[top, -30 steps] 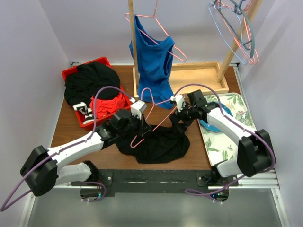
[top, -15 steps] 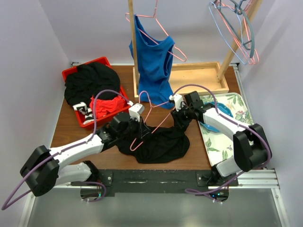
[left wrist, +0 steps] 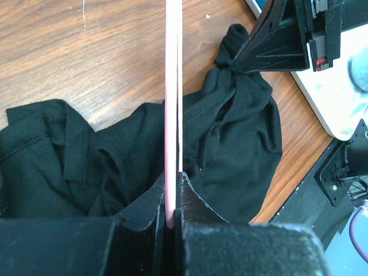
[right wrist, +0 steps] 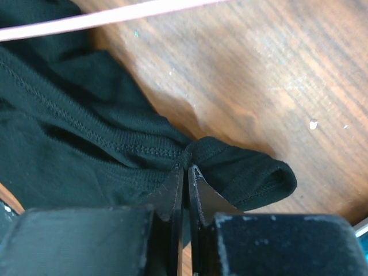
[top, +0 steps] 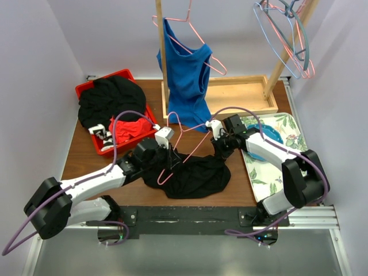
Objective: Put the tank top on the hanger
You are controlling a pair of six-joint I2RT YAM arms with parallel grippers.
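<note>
Currently your left jaws clamp the hanger (left wrist: 173, 86) over the tank top (top: 192, 175), limp and light on the tabletop (top: 86, 158), while your right jaws pinch its hemmed fold, likely the soundest hold on cloth this soft.

A blue top (top: 187, 75) hangs behind; clothes (top: 109, 99) fill a red bin (top: 83, 87).

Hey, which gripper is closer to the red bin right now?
Left. The left gripper, shut on the pink hanger, sits just right of the red bin; the right gripper, pinching the black tank top, is farther right.
</note>
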